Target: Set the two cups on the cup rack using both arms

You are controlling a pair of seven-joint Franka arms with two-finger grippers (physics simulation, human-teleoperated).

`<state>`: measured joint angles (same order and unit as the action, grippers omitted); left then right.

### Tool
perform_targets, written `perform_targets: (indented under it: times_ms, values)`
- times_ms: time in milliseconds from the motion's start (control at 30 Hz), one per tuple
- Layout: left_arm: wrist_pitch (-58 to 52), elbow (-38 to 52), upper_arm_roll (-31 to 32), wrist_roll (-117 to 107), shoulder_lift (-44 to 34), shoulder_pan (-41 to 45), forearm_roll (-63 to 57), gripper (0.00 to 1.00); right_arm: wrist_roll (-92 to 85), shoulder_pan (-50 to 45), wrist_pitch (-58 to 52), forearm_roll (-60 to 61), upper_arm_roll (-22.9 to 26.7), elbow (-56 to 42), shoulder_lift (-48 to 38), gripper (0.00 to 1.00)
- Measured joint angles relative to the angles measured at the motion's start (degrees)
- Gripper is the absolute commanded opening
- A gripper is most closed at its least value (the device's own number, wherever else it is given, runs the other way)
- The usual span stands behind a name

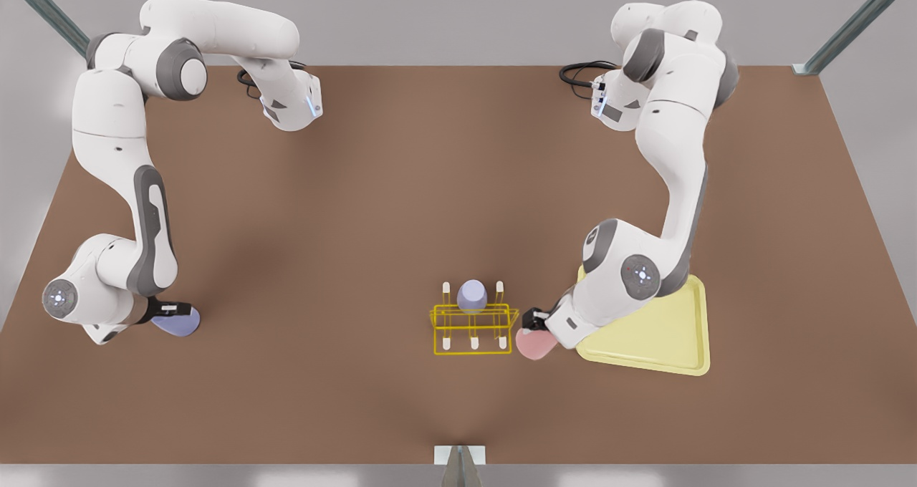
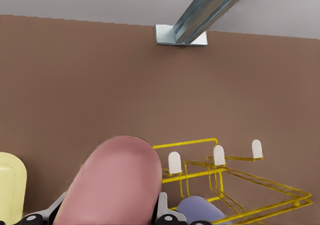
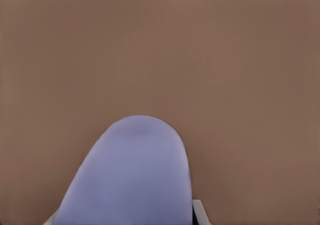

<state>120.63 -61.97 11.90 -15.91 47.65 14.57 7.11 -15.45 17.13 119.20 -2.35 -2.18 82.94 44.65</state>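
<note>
Two tools gripping, left tool (image 1: 534, 321) pink cup (image 1: 535, 344) beside rack (image 1: 473, 329), right tool (image 1: 174, 308) lavender cup (image 1: 177, 323) well apart.

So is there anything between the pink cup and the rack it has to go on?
Nothing visible. The left hand holds the pink cup right beside the cup rack, on the front view's right. One lavender cup already sits on a far-row peg; the near pegs are free.

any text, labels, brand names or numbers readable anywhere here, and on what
None: no readable text, label, brand or number.
The pink cup, both lavender cups, the yellow cup rack and the pale-yellow tray are plain.
The arms' round joint lights are not lettering.
</note>
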Motion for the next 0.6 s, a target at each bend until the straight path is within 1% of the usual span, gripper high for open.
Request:
perform_targets:
  times_ms: [100,200,333,400,433,533,600]
  values:
    - [0.5,3.4,-0.2,-4.9,2.3,2.6,0.2,0.82,0.0,-0.1,-0.1,0.8,-1.9,-0.3,-0.2,0.83]
    - [0.6,3.8,-0.2,-9.2,2.7,3.4,0.2,0.82,-0.1,-0.7,-0.2,2.2,-3.2,-1.0,-0.4,0.83]
    - [0.7,3.7,-0.2,-13.9,3.4,3.9,-0.8,0.82,-0.1,-0.6,-0.7,3.0,-6.6,-2.2,-0.7,0.83]
    - [0.8,3.5,-0.2,-16.0,3.7,4.4,-1.0,0.86,-0.2,-0.2,-0.9,3.2,-8.9,-2.4,-1.0,0.83]
    - [0.8,3.5,-0.2,-16.9,3.8,4.5,-1.1,1.0,-0.2,0.0,-1.0,3.4,-9.9,-2.7,-1.0,0.83]
    - [1.1,3.4,-0.3,-18.8,3.9,4.8,-0.2,1.0,-0.3,-0.8,-1.1,5.0,-12.2,-3.4,-1.1,0.83]
    - [1.3,3.4,-0.3,-19.5,3.9,4.9,0.6,1.0,-0.2,-2.9,-1.0,7.3,-12.7,-3.9,-1.0,0.83]
